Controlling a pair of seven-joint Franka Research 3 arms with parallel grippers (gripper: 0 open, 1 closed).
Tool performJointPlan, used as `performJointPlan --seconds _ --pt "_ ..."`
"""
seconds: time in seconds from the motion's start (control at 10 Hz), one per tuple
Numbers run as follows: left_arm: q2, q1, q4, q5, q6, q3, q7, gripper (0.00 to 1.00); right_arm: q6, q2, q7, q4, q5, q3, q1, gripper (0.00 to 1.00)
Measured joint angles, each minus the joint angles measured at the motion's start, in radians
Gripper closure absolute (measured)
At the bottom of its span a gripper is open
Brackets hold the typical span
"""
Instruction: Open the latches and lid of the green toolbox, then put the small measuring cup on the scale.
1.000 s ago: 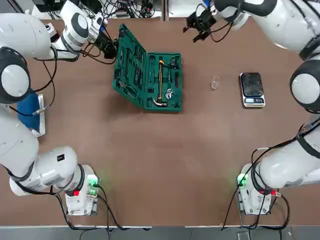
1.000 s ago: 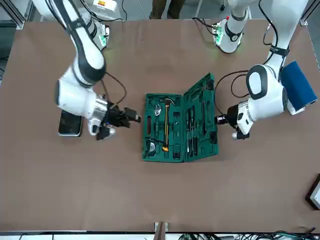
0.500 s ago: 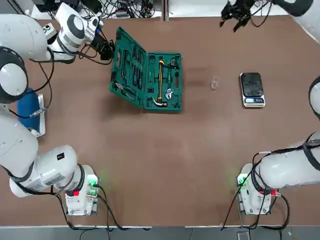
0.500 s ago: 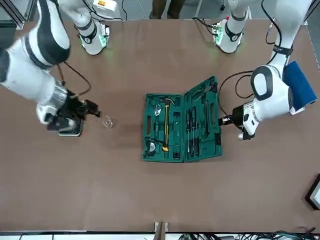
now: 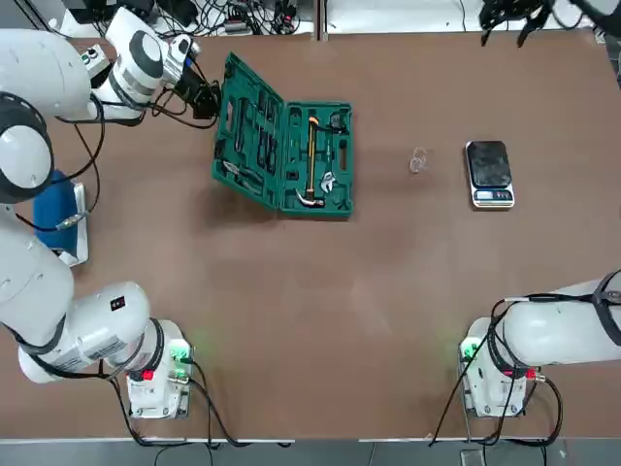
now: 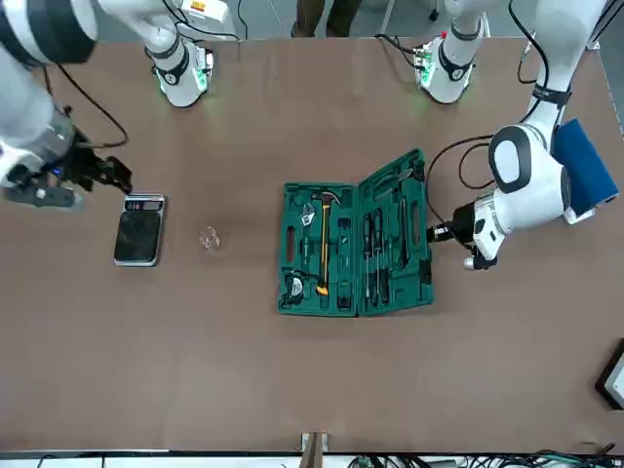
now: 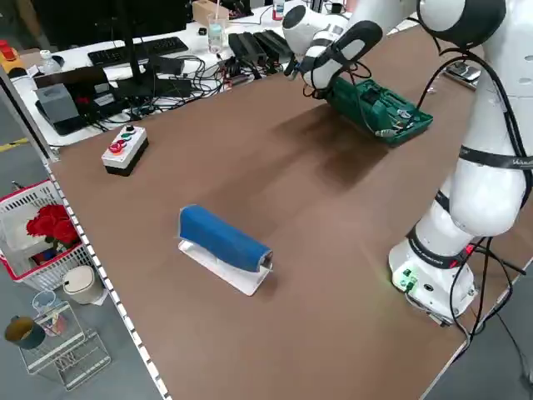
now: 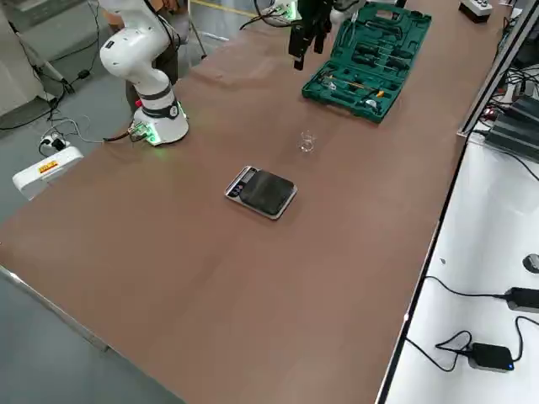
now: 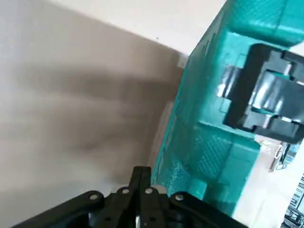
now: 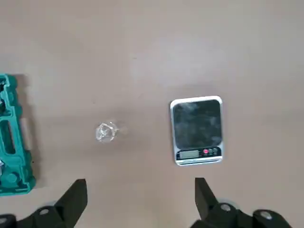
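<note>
On brown tabletop, clear round cup (image 10: 106,132), left claw (image 9: 141,172) together, right claw (image 10: 141,192) apart.

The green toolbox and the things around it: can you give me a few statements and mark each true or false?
1. The green toolbox is open. True.
2. The small clear cup is on the scale. False: it sits on the table, between toolbox and scale.
3. A hammer lies in the toolbox. True.
4. The left gripper is wide open. False: its fingers are shut, beside the toolbox.
5. The right gripper is open. True.
</note>
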Motion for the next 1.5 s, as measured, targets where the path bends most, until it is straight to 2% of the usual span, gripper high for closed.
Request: performJointPlan --seconds 0.2,0.5,1.0,1.2,1.5 --pt "-0.007 0.014 -0.008 0.000 0.000 0.002 0.015 0.99 -0.004 -0.001 -0.033 0.019 -0.001 -0.028 -0.041 0.00" --pt "-0.008 0.016 -0.013 0.003 0.001 0.003 0.015 0.99 -0.003 0.001 -0.051 0.022 0.000 -0.028 -0.113 0.00" --pt "-0.003 0.046 -0.027 0.046 0.009 0.006 0.015 0.99 0.001 0.012 -0.051 0.005 0.001 -0.006 -0.115 0.00" --pt "0.006 0.053 -0.031 0.059 0.017 0.007 0.015 0.99 0.065 0.018 -0.051 -0.052 0.001 0.028 -0.113 0.00" --pt "0.020 0.056 -0.033 0.059 0.039 0.007 0.015 0.99 0.249 0.027 -0.047 -0.205 0.008 0.079 -0.113 0.00"
